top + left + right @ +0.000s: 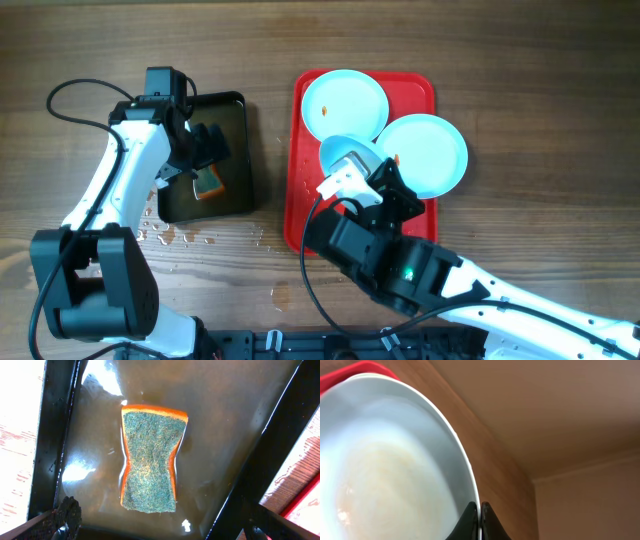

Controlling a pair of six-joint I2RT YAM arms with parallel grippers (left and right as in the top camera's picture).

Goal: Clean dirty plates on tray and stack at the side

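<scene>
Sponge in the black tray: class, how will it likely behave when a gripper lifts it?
Probably soft: the sponge has a pinched waist, so it may squash when squeezed. It lies in water in the black tray, so likely soaked, heavy and dripping. Its rough green face should resist slipping.

A brown wood-grain table (470,40), evenly lit and spotted with water drops (170,236) on its left part, stands before a plain tan wall (560,405) crossed by a faint seam.
</scene>
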